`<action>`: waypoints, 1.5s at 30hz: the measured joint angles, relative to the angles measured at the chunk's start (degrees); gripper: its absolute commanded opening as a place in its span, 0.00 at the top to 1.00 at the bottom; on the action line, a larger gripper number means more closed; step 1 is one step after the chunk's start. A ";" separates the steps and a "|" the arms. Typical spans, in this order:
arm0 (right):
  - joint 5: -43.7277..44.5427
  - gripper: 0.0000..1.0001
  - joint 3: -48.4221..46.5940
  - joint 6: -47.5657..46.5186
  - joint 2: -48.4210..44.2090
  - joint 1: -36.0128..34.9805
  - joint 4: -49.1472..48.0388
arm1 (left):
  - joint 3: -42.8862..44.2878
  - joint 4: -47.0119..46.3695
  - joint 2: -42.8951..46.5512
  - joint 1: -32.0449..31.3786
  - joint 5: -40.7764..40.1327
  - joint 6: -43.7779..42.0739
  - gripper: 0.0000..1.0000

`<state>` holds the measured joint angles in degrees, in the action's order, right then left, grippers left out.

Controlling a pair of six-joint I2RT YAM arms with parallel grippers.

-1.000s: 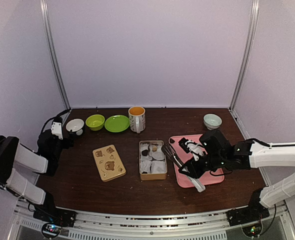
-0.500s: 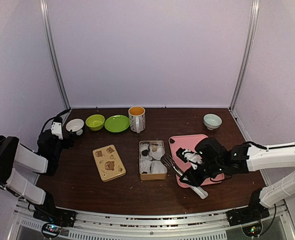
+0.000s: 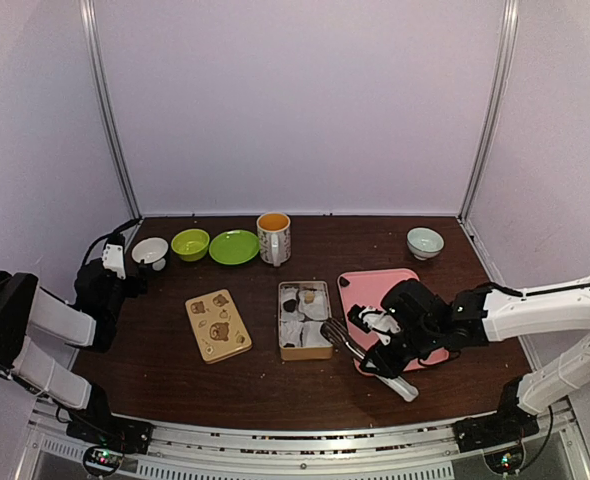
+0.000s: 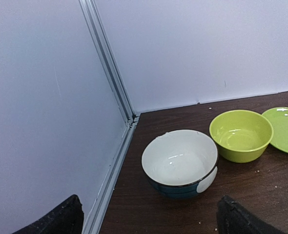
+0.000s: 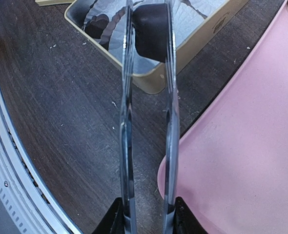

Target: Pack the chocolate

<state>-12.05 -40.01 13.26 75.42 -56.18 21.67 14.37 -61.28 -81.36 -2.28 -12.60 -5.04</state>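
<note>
My right gripper (image 3: 385, 337) is shut on the metal tongs (image 3: 347, 336). In the right wrist view the tongs (image 5: 127, 122), held by the gripper (image 5: 146, 214), pinch one dark brown chocolate lump (image 5: 149, 29) at their tips, over the near right corner of the open tan tin (image 3: 320, 352). The tin holds white paper cups with more chocolate: a dark lump (image 3: 291, 303) and a lighter one (image 3: 308, 296). Another dark lump (image 5: 97, 24) shows in a cup. My left gripper (image 4: 149, 225) is open and empty at the far left, facing a white bowl.
The bear-printed lid (image 3: 218, 325) lies left of the tin. A pink tray (image 3: 395, 285) lies under my right arm. A white bowl (image 4: 180, 161), green bowl (image 4: 240, 134), green plate (image 4: 283, 129), mug (image 3: 273, 237) and pale bowl (image 3: 424, 241) stand along the back.
My right gripper has moved a little nearer and down with the tongs. The left arm has not moved.
</note>
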 measured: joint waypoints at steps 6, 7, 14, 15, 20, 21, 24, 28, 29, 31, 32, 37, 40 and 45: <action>0.13 0.62 -0.94 -0.13 0.68 -0.31 0.15 | 0.00 0.00 0.00 0.00 0.00 0.02 0.02; 0.22 0.61 -1.01 -0.13 0.74 -0.39 0.15 | 0.00 0.00 0.00 0.00 0.00 0.00 0.02; 0.37 0.60 -1.01 -0.48 0.76 -0.76 0.22 | 0.00 0.00 0.00 0.00 0.00 0.00 0.02; 0.44 0.60 -1.01 -0.48 0.76 -0.76 0.20 | 0.00 0.00 0.00 0.00 0.00 0.00 0.02; 3.50 0.60 -1.01 -0.04 0.44 -0.83 0.26 | 0.00 0.00 0.00 0.00 0.00 0.00 0.02; 5.29 0.61 -1.01 0.22 0.00 -0.85 0.48 | 0.00 0.00 0.00 0.00 0.02 0.00 0.02; 12.00 0.60 -1.01 1.57 -2.71 -0.70 1.40 | 0.00 0.00 0.00 0.00 0.00 0.02 0.02; 20.59 0.57 -1.01 4.42 -6.45 1.05 2.32 | 0.00 0.00 0.00 0.00 0.00 0.00 0.02; 22.08 0.57 -1.01 5.31 -7.04 1.75 2.32 | 0.00 0.00 0.00 0.00 0.00 0.00 0.02; 24.59 0.56 -1.18 7.15 -7.76 3.76 2.40 | 0.00 0.00 0.00 0.00 0.00 0.02 0.02; 25.33 0.57 -1.44 8.02 -7.74 4.85 2.54 | 0.00 0.00 0.00 0.00 0.00 0.00 0.02; 27.26 0.57 -4.50 11.67 -4.96 10.01 3.61 | 0.00 0.00 0.00 0.00 0.00 0.02 0.02; 27.45 0.57 -6.56 13.18 -1.51 12.20 3.65 | 0.00 0.00 0.00 0.00 0.00 0.00 0.02; 26.73 0.57 -9.31 14.43 5.38 14.97 4.11 | 0.00 0.00 0.00 0.00 0.00 0.00 0.02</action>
<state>14.68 -49.32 27.68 80.79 -41.21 25.78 14.37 -61.28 -81.36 -2.28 -12.60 -5.04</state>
